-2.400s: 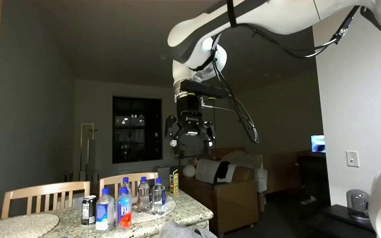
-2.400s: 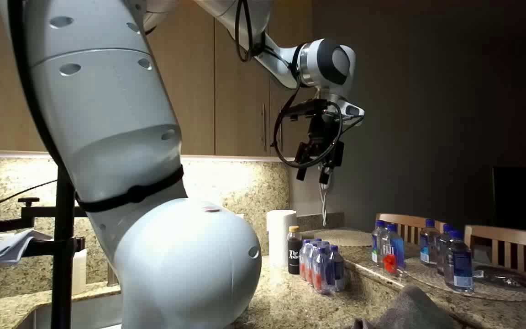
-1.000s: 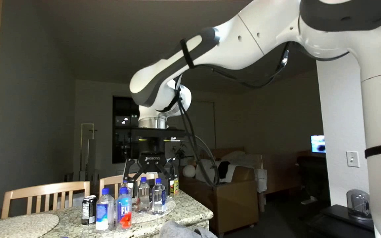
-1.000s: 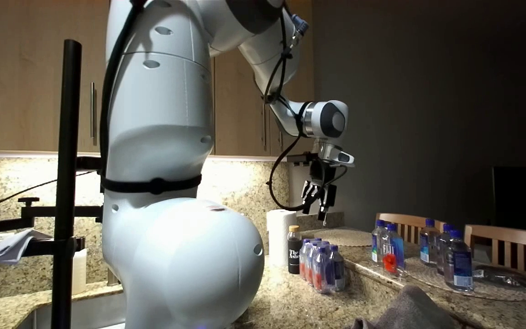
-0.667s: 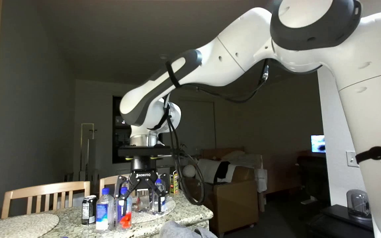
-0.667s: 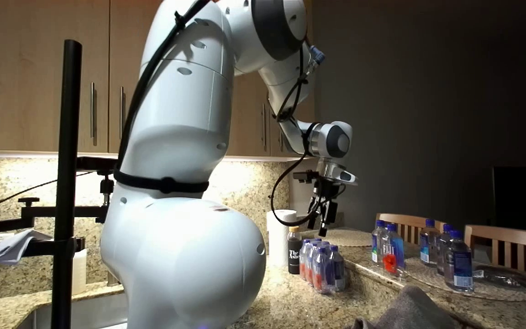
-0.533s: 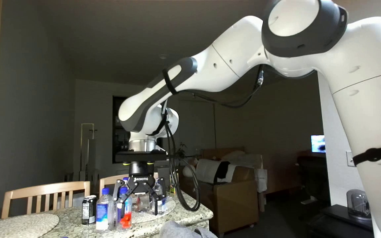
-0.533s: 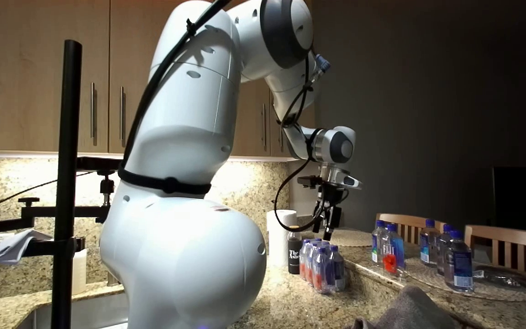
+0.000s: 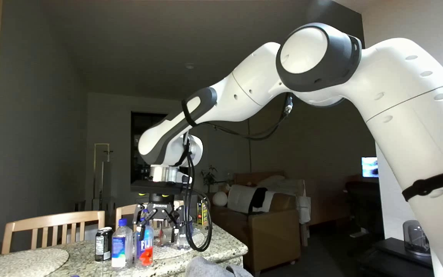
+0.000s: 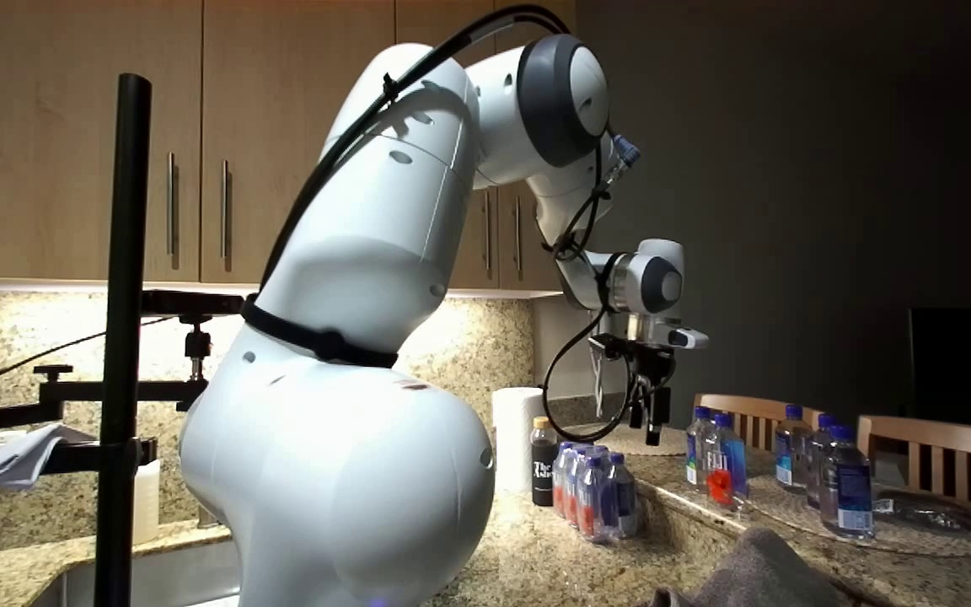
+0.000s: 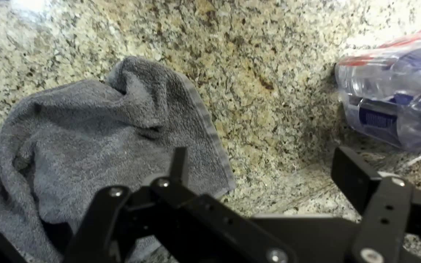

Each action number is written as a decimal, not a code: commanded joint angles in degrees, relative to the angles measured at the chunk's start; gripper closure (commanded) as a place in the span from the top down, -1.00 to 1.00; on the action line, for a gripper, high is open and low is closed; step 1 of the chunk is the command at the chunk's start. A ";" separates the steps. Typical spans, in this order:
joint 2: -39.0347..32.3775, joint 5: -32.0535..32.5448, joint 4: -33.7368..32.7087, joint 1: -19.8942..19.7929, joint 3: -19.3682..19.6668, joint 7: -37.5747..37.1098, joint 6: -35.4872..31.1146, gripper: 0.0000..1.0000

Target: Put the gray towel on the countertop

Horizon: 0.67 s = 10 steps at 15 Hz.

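The gray towel (image 11: 97, 146) lies crumpled on the pale speckled countertop (image 11: 261, 54) in the wrist view. In both exterior views only its upper folds show at the bottom edge, the towel (image 9: 208, 268) and again the towel (image 10: 759, 573). My gripper (image 11: 260, 160) is open, with nothing between its fingers. Its left finger overlaps the towel's edge in the wrist view; its right finger is over bare stone beside it. In the exterior views the gripper (image 9: 159, 232) points down, and it hangs in the air above the counter (image 10: 645, 430).
A plastic-wrapped bottle pack (image 11: 397, 95) stands near the right finger; it shows on the lower counter (image 10: 593, 493) too. Several water bottles (image 10: 848, 485) stand on the raised ledge. A dark bottle (image 10: 543, 464) and a paper towel roll (image 10: 517, 438) stand behind. A can (image 9: 103, 244) is on the ledge.
The arm has come down a long way. The gripper has moved lower and, most recently, toward the ledge bottles in an exterior view. It stays open. The towel and bottles have not moved.
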<state>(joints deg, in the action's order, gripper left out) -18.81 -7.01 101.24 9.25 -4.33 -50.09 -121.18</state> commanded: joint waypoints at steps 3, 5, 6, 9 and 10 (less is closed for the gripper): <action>-2.81 3.95 -8.26 -0.83 2.88 1.75 9.62 1.00; -4.03 4.84 -11.64 -1.61 3.97 3.59 13.90 1.00; -5.06 5.27 -13.79 -2.23 4.65 4.72 15.78 1.00; -7.71 6.03 -17.84 -3.51 6.19 7.12 17.31 1.00; -8.73 6.44 -18.66 -3.93 6.81 7.70 16.69 1.00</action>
<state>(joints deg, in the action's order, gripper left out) -24.17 -2.00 86.71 6.69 1.64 -45.25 -105.72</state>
